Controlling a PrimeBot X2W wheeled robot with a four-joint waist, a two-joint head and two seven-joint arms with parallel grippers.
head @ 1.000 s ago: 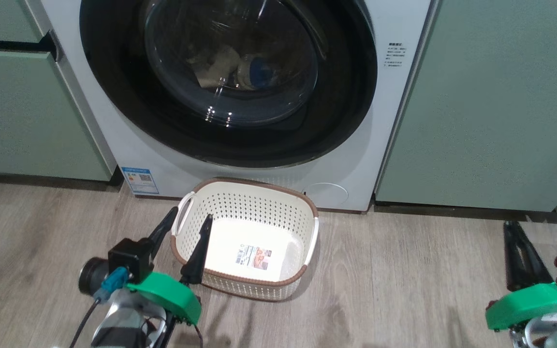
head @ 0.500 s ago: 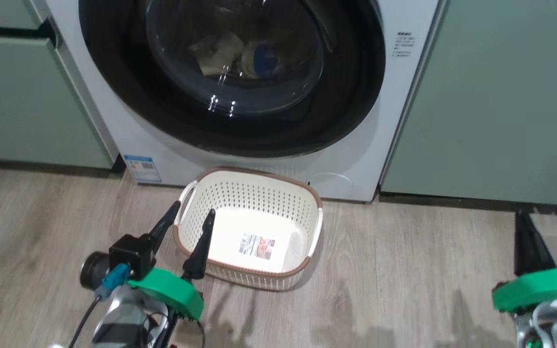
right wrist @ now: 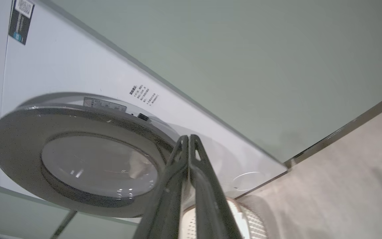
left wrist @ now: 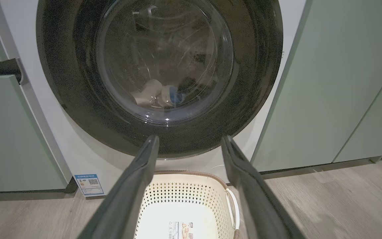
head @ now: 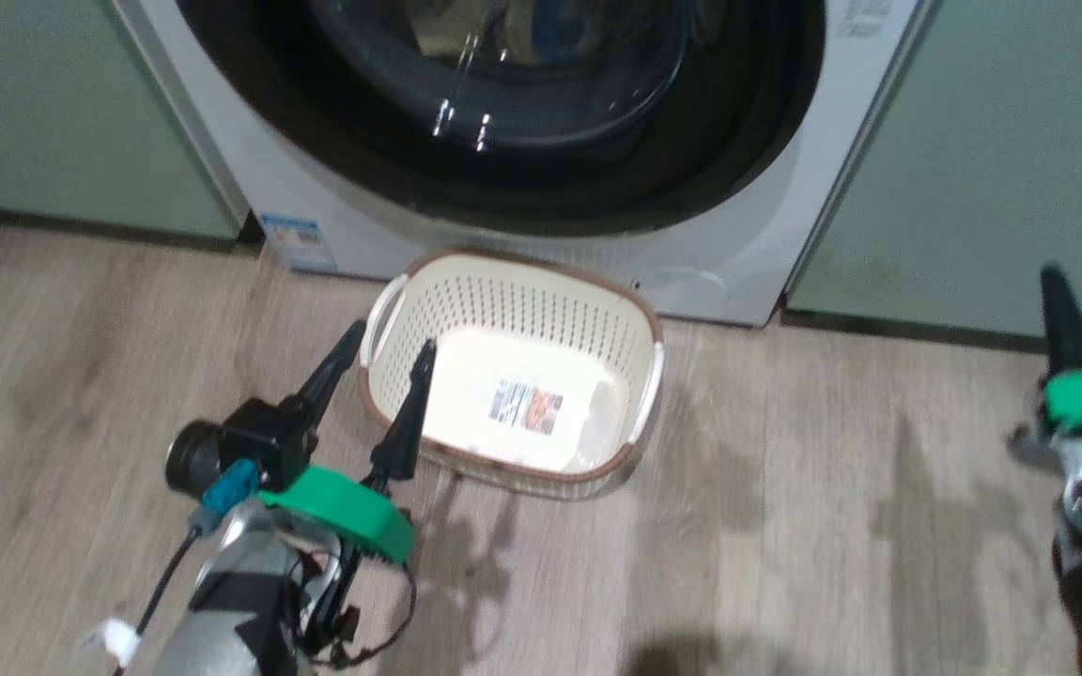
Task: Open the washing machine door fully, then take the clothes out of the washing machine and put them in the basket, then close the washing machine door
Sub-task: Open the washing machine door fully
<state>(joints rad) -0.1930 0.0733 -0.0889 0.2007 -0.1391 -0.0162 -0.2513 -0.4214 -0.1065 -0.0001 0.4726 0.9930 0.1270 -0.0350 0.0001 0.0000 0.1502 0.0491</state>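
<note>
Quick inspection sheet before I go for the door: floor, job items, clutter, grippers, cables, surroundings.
Surface: wood-plank floor, arm shadows on it.
Job's things: washing machine door not swung open; clothes inside the washing machine, seen through the glass; basket empty, on the floor before the machine.
Clutter: nothing seen.
Grippers: left gripper open, empty, by the basket's end; right gripper shut, empty.
Cables: black cable hangs at the left wrist.
Surroundings: pale green cabinets on both sides.
</note>
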